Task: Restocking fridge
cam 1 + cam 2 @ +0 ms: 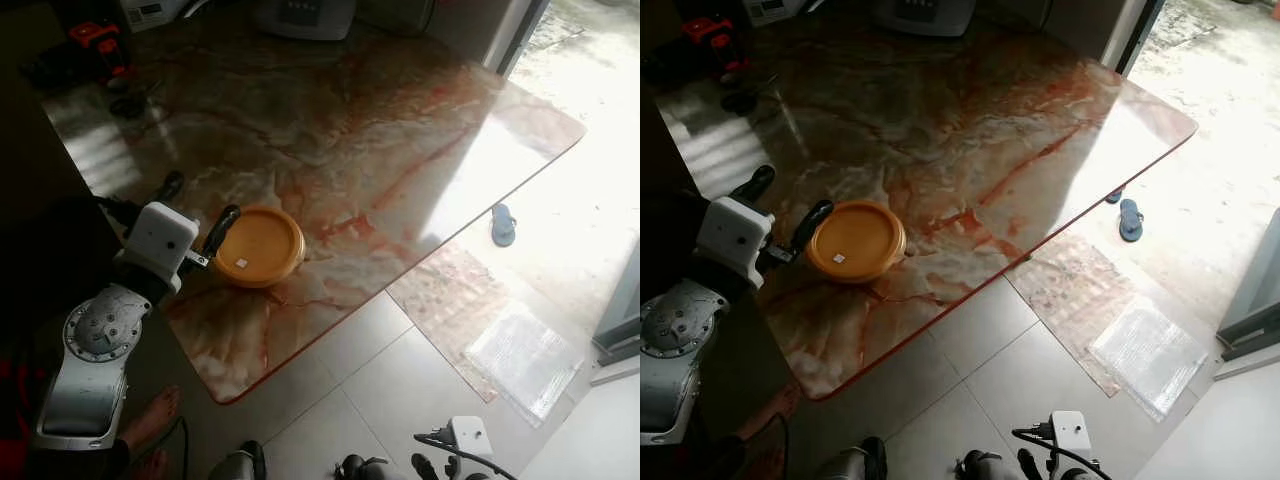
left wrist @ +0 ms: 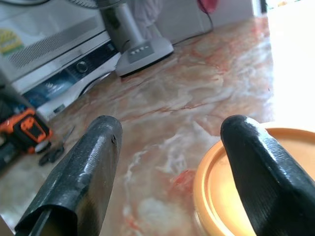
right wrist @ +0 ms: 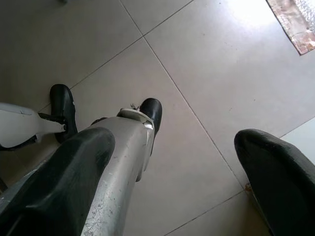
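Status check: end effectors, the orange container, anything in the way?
Left end effector open, one finger at the orange container lid's edge, not gripping. Right end effector open, hanging over floor. Container near marble table edge; nothing blocking.

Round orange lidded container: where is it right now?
The round orange lidded container sits on the marble table near its front edge, on the robot's left side. The left gripper is right beside it, jaws open, one finger at its rim.
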Controlling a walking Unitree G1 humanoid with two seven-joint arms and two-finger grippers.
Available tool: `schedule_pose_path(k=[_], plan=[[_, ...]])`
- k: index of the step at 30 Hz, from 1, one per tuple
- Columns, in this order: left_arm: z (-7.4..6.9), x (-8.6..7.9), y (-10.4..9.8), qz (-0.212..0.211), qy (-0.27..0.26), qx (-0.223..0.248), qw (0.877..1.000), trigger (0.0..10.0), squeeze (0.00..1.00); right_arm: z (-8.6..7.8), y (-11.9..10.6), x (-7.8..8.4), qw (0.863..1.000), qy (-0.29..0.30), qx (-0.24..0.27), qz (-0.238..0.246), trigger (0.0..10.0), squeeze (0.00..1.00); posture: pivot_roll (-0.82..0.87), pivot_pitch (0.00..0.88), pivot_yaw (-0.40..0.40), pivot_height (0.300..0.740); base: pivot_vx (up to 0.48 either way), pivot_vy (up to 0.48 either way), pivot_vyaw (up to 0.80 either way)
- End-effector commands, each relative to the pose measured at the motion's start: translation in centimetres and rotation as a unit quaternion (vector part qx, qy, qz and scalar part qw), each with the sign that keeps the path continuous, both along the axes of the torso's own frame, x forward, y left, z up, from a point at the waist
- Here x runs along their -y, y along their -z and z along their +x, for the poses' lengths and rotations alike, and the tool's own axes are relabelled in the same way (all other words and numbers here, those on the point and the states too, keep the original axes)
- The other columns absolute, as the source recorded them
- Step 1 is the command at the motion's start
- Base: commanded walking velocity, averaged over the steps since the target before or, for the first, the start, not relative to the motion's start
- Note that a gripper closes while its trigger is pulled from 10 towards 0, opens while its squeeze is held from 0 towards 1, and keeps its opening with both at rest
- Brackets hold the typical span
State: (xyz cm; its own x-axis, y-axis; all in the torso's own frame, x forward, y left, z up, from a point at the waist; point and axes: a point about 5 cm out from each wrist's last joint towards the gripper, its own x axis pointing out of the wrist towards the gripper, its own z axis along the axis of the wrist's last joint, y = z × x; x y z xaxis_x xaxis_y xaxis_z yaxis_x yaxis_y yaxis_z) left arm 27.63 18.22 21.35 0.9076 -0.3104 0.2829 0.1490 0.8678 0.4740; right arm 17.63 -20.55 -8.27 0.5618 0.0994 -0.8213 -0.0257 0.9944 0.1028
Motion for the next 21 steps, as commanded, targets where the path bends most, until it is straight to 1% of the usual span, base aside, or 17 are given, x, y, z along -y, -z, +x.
schedule_pose_path(k=[1, 3, 4, 5, 11, 12, 13, 14, 15, 16, 17, 18, 19, 20, 21], plan=[[-0.3, 0.2, 0.4, -0.019, 0.000, -0.007, 1.000, 10.0, 0.00, -1.1, 0.4, 0.5, 1.000, 0.006, -0.016, -0.008, 10.0, 0.00, 0.05, 0.161, -0.073, 0.740, 0.000, 0.000, 0.00], [-0.5, 0.9, 0.9, -0.021, 0.005, -0.009, 1.000, 10.0, 0.00, -1.2, 0.5, 0.6, 1.000, 0.006, -0.018, -0.012, 10.0, 0.00, 0.05, 0.160, -0.076, 0.740, 0.000, 0.000, 0.00], [-0.5, 0.9, 0.9, -0.021, 0.005, -0.009, 1.000, 10.0, 0.00, -1.2, 0.5, 0.6, 1.000, 0.006, -0.018, -0.012, 10.0, 0.00, 0.05, 0.160, -0.076, 0.740, 0.000, 0.000, 0.00], [-0.6, 1.1, 1.1, -0.031, 0.006, -0.012, 0.999, 10.0, 0.00, -1.2, 0.5, 0.6, 1.000, 0.006, -0.019, -0.013, 10.0, 0.00, 0.05, 0.159, -0.075, 0.740, 0.000, 0.000, 0.00], [-0.4, 0.9, 1.0, -0.069, -0.013, -0.011, 0.997, 10.0, 0.00, -1.3, 0.5, 0.6, 1.000, 0.006, -0.019, -0.012, 10.0, 0.00, 0.05, 0.179, -0.076, 0.740, 0.000, -0.268, 0.00], [-0.2, 0.8, 0.9, -0.091, -0.021, -0.009, 0.996, 10.0, 0.00, -1.3, 0.5, 0.6, 1.000, 0.005, -0.018, -0.011, 10.0, 0.00, 0.05, 0.184, -0.077, 0.740, 0.000, 0.000, 0.00], [-0.2, 0.8, 0.9, -0.091, -0.021, -0.009, 0.996, 10.0, 0.00, -1.3, 0.5, 0.6, 1.000, 0.005, -0.018, -0.011, 10.0, 0.00, 0.05, 0.184, -0.077, 0.740, 0.000, 0.000, 0.00], [-0.2, 0.8, 0.9, -0.104, -0.025, -0.009, 0.994, 10.0, 0.00, -1.3, 0.5, 0.6, 1.000, 0.005, -0.017, -0.011, 10.0, 0.00, 0.05, 0.186, -0.078, 0.740, 0.000, 0.000, 0.00], [-0.1, 0.8, 0.9, -0.155, -0.034, -0.014, 0.987, 10.0, 0.00, -1.2, 0.4, 0.6, 1.000, 0.005, -0.017, -0.011, 10.0, 0.00, 0.05, 0.194, -0.080, 0.740, 0.000, 0.000, 0.00], [-0.1, 0.8, 0.9, -0.155, -0.034, -0.014, 0.987, 10.0, 0.00, -1.2, 0.4, 0.6, 1.000, 0.005, -0.017, -0.011, 10.0, 0.00, 0.05, 0.194, -0.080, 0.740, 0.000, 0.000, 0.00], [-0.1, 0.7, 0.8, -0.188, -0.042, -0.012, 0.981, 10.0, 0.00, -1.2, 0.4, 0.6, 1.000, 0.005, -0.016, -0.011, 10.0, 0.00, 0.05, 0.199, -0.080, 0.740, 0.000, 0.000, 0.00], [-0.1, 0.5, 0.9, -0.217, -0.065, -0.011, 0.974, 10.0, 0.00, -1.2, 0.4, 0.6, 1.000, 0.005, -0.016, -0.010, 10.0, 0.00, 0.05, 0.202, -0.081, 0.740, 0.000, 0.000, 0.00], [-0.1, 0.5, 0.9, -0.217, -0.065, -0.011, 0.974, 10.0, 0.00, -1.2, 0.4, 0.6, 1.000, 0.005, -0.016, -0.010, 10.0, 0.00, 0.05, 0.202, -0.081, 0.740, 0.000, 0.000, 0.00], [-0.3, 0.3, 1.4, -0.252, -0.075, -0.020, 0.964, 10.0, 0.00, -1.2, 0.4, 0.6, 1.000, 0.005, -0.016, -0.010, 10.0, 0.00, 0.05, 0.207, -0.083, 0.740, 0.000, 0.000, 0.00], [-0.5, 0.1, 1.6, -0.272, -0.075, -0.026, 0.959, 10.0, 0.00, -1.2, 0.4, 0.6, 1.000, 0.005, -0.016, -0.009, 10.0, 0.00, 0.05, 0.207, -0.083, 0.740, 0.000, 0.000, 0.00]])
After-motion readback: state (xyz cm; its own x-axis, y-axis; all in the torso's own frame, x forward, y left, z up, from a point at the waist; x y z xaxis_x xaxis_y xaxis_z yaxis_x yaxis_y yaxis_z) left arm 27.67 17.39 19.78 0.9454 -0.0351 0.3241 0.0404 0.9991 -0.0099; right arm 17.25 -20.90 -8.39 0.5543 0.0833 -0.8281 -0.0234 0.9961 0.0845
